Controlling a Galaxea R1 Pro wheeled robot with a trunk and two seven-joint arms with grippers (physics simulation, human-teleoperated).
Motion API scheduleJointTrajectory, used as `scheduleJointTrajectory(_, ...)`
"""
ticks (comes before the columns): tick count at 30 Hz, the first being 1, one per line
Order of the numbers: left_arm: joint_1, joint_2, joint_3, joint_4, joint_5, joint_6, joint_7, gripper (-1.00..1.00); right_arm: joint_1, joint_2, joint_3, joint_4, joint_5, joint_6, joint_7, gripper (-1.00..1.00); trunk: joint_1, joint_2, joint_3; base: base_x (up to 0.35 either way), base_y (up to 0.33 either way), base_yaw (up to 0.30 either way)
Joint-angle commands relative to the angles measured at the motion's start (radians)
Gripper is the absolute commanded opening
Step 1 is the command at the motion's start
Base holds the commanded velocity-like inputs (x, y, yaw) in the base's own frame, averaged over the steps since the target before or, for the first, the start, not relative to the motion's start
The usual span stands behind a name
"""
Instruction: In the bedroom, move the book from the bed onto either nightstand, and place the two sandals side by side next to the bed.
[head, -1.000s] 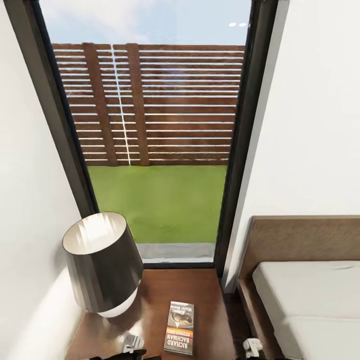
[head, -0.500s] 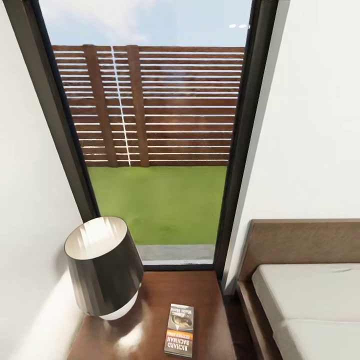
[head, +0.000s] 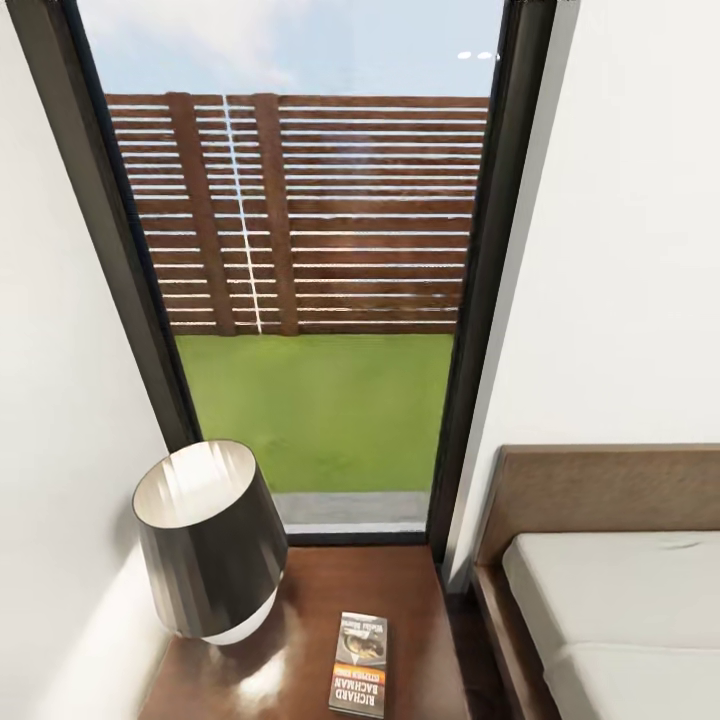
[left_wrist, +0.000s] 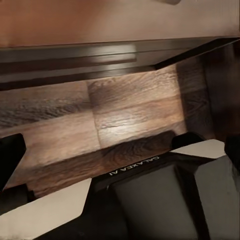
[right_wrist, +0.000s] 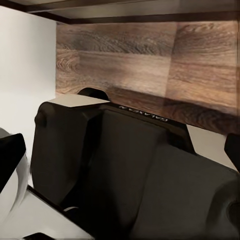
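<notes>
The book (head: 359, 665) is seen lying flat on the glossy top of the nightstand (head: 400, 600), near its front edge, just beside the dark-shaded lamp (head: 208, 540) and apart from it. The bed (head: 620, 610) stands to the right of the nightstand, its light mattress bare where seen. A tall black-framed window (head: 300, 300) rises behind. In both wrist views the robot's dark base (left_wrist: 165, 200) and wood-plank floor (left_wrist: 125, 110) are shown; whether either gripper's jaws are apart or together cannot be told.

Orange-banded dark book (head: 360, 664), glossy reddish-brown nightstand (head: 400, 590), black lamp shade (head: 210, 545).
</notes>
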Motion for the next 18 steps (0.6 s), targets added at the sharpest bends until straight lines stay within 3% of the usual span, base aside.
scheduleJointTrajectory(1, 0.000, 0.001, 0.002, 0.002, -0.002, -0.004, 0.019, 1.00, -0.001, -0.001, 0.002, 0.003, -0.002, -0.005, 0.000, 1.00, -0.004, 0.007, 0.002, 0.000, 0.000, 0.000)
scheduleJointTrajectory(5, 0.001, 0.001, 0.002, 0.002, -0.001, -0.004, 0.085, 1.00, 0.000, -0.002, 0.002, 0.003, -0.002, -0.003, -0.043, 1.00, -0.019, 0.035, 0.015, 0.000, 0.000, 0.000)
scheduleJointTrajectory(8, 0.002, 0.001, 0.002, 0.002, 0.000, -0.003, 0.142, 1.00, 0.000, -0.002, 0.002, 0.003, -0.003, -0.001, -0.116, 1.00, -0.031, 0.056, 0.024, 0.000, 0.000, 0.000)
scheduleJointTrajectory(12, 0.042, -0.001, 0.002, 0.003, 0.000, -0.001, 0.242, 1.00, 0.000, 0.000, 0.002, 0.003, -0.004, -0.001, -0.178, 1.00, -0.042, 0.077, 0.034, 0.000, 0.000, 0.000)
scheduleJointTrajectory(18, 0.053, -0.002, 0.002, 0.001, 0.001, -0.002, 0.261, 1.00, 0.000, 0.008, 0.002, 0.003, -0.003, -0.001, -0.184, 1.00, -0.042, 0.077, 0.034, 0.000, 0.000, 0.000)
